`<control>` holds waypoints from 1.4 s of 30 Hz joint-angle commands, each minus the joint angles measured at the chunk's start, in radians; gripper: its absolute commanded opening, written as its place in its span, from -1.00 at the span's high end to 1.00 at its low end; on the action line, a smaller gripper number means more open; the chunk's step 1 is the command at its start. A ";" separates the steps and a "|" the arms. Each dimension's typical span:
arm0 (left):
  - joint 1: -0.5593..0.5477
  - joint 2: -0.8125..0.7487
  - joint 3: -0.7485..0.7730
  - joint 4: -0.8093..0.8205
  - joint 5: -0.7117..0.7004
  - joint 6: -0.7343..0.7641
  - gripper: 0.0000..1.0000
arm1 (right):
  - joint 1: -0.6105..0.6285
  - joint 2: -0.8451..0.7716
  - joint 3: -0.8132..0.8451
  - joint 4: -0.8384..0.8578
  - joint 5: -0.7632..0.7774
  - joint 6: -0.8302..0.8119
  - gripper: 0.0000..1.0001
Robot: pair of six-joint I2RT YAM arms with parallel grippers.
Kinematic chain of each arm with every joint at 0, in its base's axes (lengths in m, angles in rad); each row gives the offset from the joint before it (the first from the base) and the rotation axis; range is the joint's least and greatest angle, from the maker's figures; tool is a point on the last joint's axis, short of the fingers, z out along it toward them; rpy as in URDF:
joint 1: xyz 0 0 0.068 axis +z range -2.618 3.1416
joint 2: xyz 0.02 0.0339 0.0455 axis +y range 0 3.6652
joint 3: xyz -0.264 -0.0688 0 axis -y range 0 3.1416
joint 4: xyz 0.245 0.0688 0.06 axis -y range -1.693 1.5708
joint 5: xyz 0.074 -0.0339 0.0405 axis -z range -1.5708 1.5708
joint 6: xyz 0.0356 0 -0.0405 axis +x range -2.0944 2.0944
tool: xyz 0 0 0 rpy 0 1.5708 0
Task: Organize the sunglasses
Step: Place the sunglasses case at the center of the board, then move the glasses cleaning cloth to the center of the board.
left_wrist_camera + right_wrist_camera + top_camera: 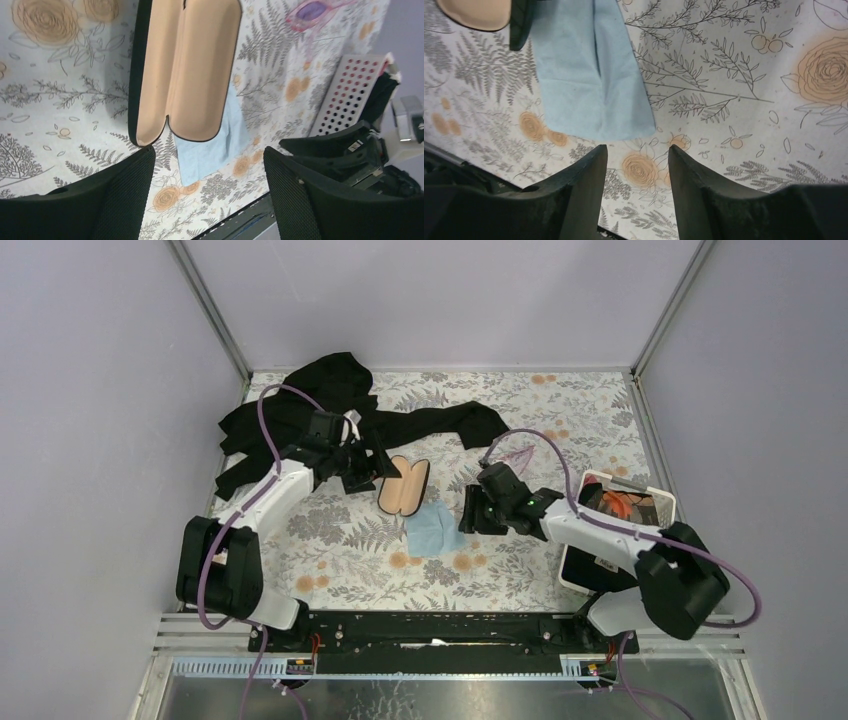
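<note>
Item 1, sunglasses (312, 11): pink-purple lenses, thin frame, lying on the flowered table (340, 550) well beyond the case, toward the right arm's side. I can't tell whether the arms are folded.

Item 2, case (195, 70): black shell, tan lining, lying open with nothing inside, just in front of my left gripper (207, 160).

Item 3, cloth (584, 75): light blue, folded, one corner tucked under the near end of the case.

Item 4, left gripper: jaws wide apart, holding nothing.

Item 5, right gripper (636, 150): jaws partly apart, nothing between them, hanging over bare table just beside the cloth's corner.

Item 6, other: white perforated basket (350, 90) at the right, black clothing (330, 400) at the back.

Step in hand, as I read it: reach for the light blue cloth's edge with the right gripper. For the glasses later, the right arm looks nearer, so I'd use it, and:
- pinch the frame at the bridge, never on a lens
- close gently, since the frame looks flimsy
- lay them lengthwise in one tan half
- keep the left gripper ready to steady the case
</note>
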 commanded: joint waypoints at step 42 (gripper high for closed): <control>-0.633 0.046 0.037 -0.157 -0.402 -0.109 -0.58 | 0.046 -0.404 -0.351 -0.142 0.241 0.262 0.06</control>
